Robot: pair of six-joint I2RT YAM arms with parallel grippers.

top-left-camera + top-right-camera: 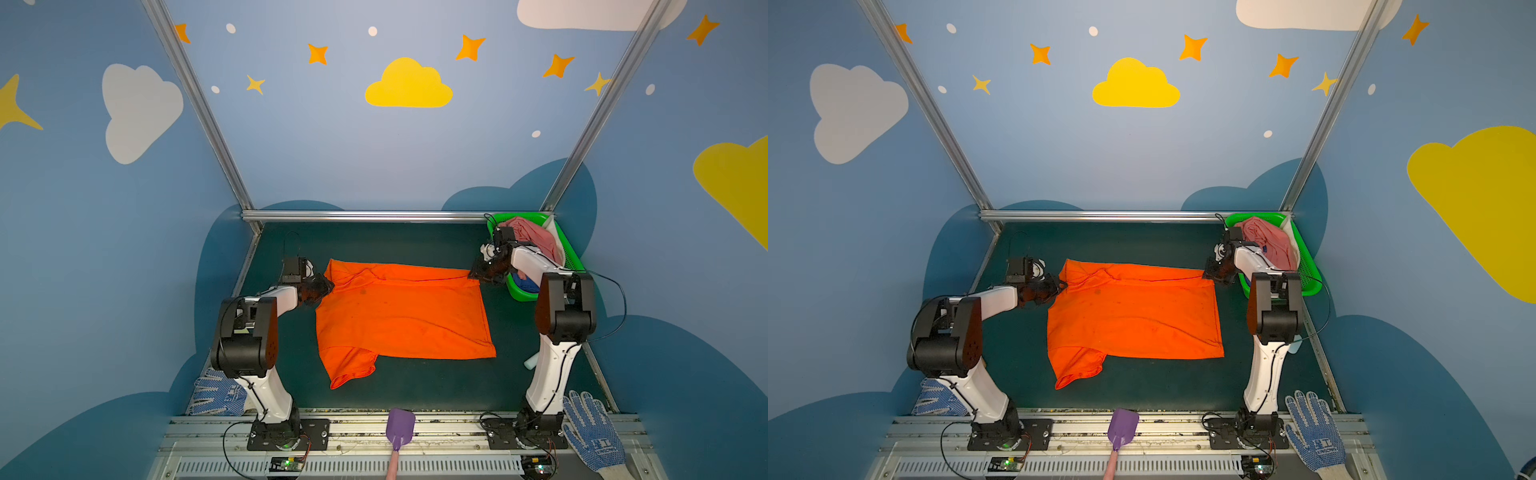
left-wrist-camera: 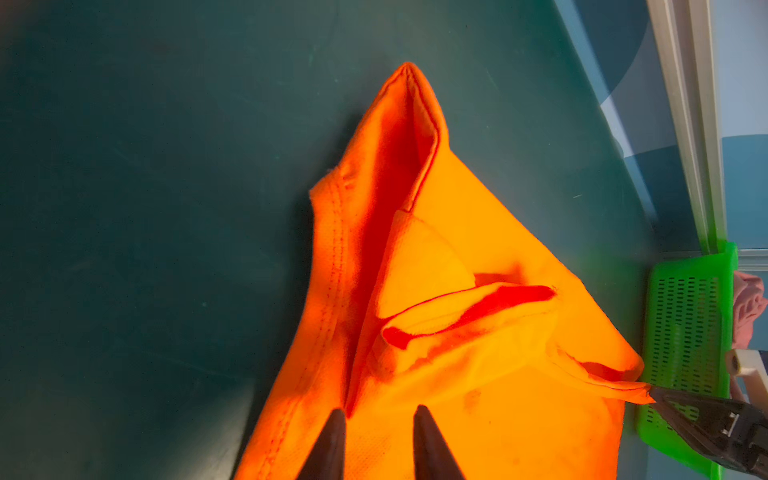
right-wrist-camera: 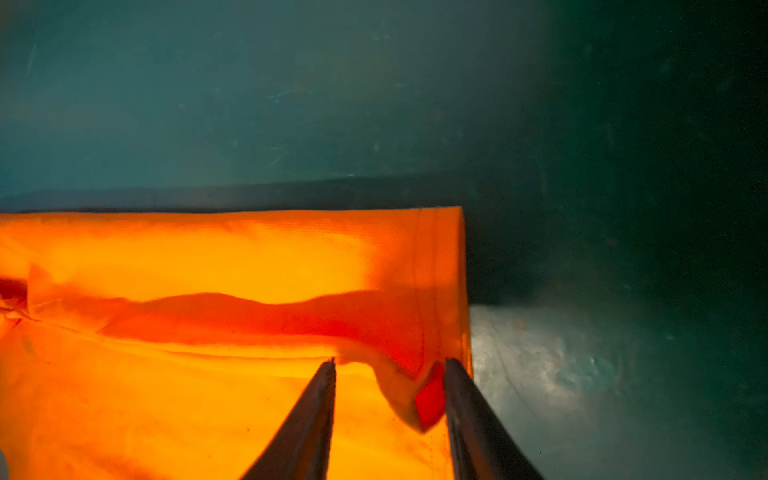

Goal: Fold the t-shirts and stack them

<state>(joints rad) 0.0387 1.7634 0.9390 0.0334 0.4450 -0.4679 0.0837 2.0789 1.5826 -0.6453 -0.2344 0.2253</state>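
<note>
Closest to the camera, a purple toy shovel (image 1: 401, 426) lies across the near rail. A dotted work glove (image 1: 216, 395) rests at the near left corner of the bench (image 1: 415, 386). At the left, the left claw (image 1: 326, 286) sits at the collar end of the orange t-shirt (image 1: 399, 316). In the left wrist view its fingers stand apart over the cloth with nothing pinched between them. The shirt lies sideways in the middle of the bench, neck to the left and hem to the right. Its far long edge is turned over toward the near side, and one sleeve pokes out at the near left. The right claw (image 1: 473, 274) is at the shirt's far right corner. In the right wrist view its fingers are also apart, and a loose corner of the folded hem lies between them unclamped. Farther right, the green mesh basket (image 1: 520, 294) holds the pink t-shirt (image 1: 536, 237) on top and the dark blue t-shirt (image 1: 528, 284) lower down. A second glove (image 1: 594, 432) lies at the near right. By my reading only the first lengthwise fold of the orange shirt is laid. The near side with its sleeve and the crosswise folds remain, both basket shirts are untouched, and no stack exists yet.
</note>
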